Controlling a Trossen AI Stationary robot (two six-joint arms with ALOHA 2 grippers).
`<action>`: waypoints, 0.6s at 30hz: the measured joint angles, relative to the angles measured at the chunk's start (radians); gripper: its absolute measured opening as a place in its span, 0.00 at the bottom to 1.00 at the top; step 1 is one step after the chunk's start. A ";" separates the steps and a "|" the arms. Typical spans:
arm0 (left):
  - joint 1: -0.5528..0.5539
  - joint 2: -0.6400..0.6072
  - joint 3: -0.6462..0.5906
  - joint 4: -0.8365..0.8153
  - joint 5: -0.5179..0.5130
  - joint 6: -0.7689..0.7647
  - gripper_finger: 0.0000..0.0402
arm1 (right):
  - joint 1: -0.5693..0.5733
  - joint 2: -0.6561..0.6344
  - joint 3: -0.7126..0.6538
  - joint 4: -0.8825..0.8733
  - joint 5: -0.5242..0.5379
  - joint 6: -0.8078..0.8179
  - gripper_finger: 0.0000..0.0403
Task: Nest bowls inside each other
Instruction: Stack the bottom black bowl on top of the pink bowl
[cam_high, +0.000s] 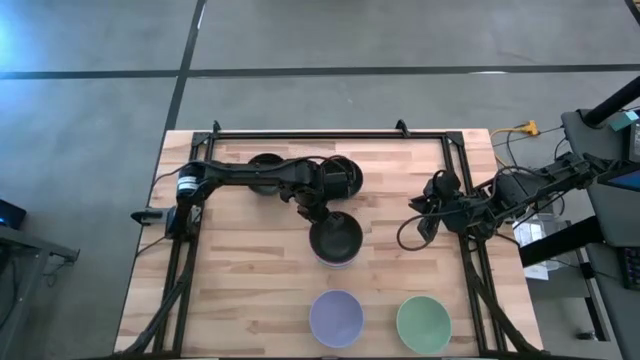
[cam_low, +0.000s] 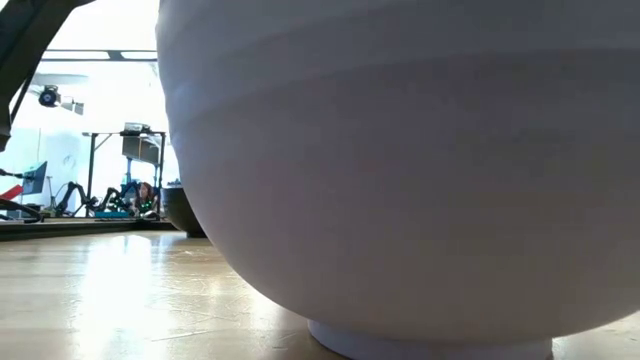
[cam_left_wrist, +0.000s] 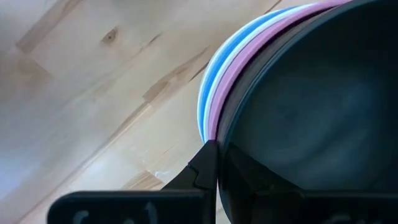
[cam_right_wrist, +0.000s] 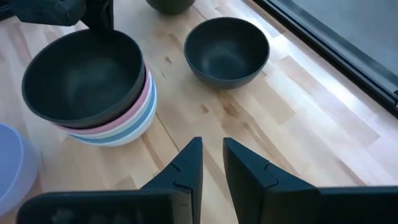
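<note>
Right now the pale wooden table (cam_high: 250, 270) sits on a grey floor (cam_high: 90, 100) crossed by dark lines. Near centre, the left gripper (cam_high: 318, 212) is clamped on the top black bowl's (cam_high: 335, 237) rim at eleven o'clock, nested over pink and blue bowls. The lavender bowl (cam_high: 335, 318) and green bowl (cam_high: 423, 323) stand at six. The right gripper (cam_high: 418, 203), fingers slightly apart and empty, waits at three.

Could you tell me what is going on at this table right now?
The left gripper is shut on the rim of a black bowl that sits on top of a stack with pink, white and blue bowls. A lavender bowl, a green bowl and other black bowls lie loose. The right gripper waits, empty, beside the stack.
</note>
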 joint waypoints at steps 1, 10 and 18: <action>-0.001 0.000 -0.001 -0.001 -0.001 -0.001 0.00 | 0.000 -0.002 0.000 -0.003 0.000 -0.002 0.15; 0.000 0.000 -0.002 0.016 -0.032 0.001 0.00 | 0.000 -0.015 0.000 -0.024 0.000 -0.009 0.15; 0.001 -0.001 -0.040 0.039 -0.030 -0.002 0.00 | 0.000 -0.022 0.000 -0.025 0.004 -0.017 0.15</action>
